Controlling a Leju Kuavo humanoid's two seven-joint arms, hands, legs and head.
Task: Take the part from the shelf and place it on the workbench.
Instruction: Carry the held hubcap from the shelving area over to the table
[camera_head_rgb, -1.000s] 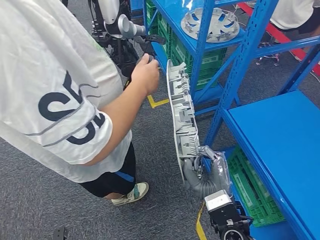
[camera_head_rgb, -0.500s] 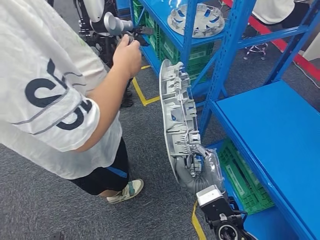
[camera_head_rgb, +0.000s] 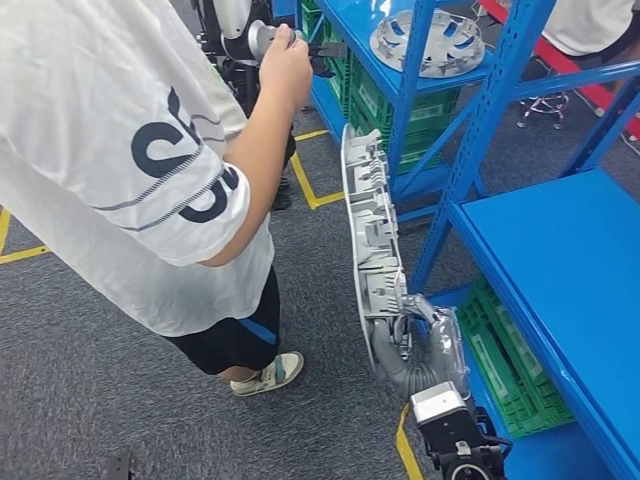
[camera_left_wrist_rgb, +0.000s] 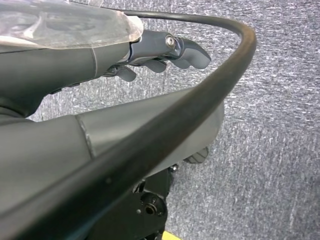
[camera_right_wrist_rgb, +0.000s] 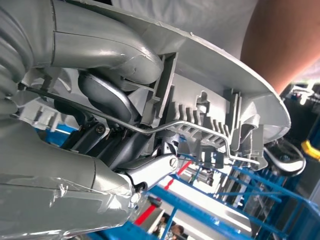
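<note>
At the bottom of the head frame, right of centre, I see my right hand (camera_head_rgb: 415, 350) wrapped around the lower end of the part (camera_head_rgb: 370, 240), a long grey plastic panel standing nearly upright, its ribbed inner face turned toward the shelving. In the right wrist view the fingers (camera_right_wrist_rgb: 102, 95) are hooked into the ribs behind a thin wire clip, so that hand is grasping the part. The part hangs in the air above the grey carpet (camera_head_rgb: 90, 400), just beside the blue rack post (camera_head_rgb: 453, 190). In the left wrist view my left hand (camera_left_wrist_rgb: 166, 52) hangs over carpet with its fingers stretched out nearly straight, holding nothing. On the left of the frame stands a person in a white shirt (camera_head_rgb: 113, 150), one hand (camera_head_rgb: 285, 62) raised toward the top centre. On the lower right lies a bare blue shelf (camera_head_rgb: 558, 250), green crates (camera_head_rgb: 521, 370) beneath. Farthest, top right, a silver wheel cover (camera_head_rgb: 430, 42) sits on another shelf.
</note>
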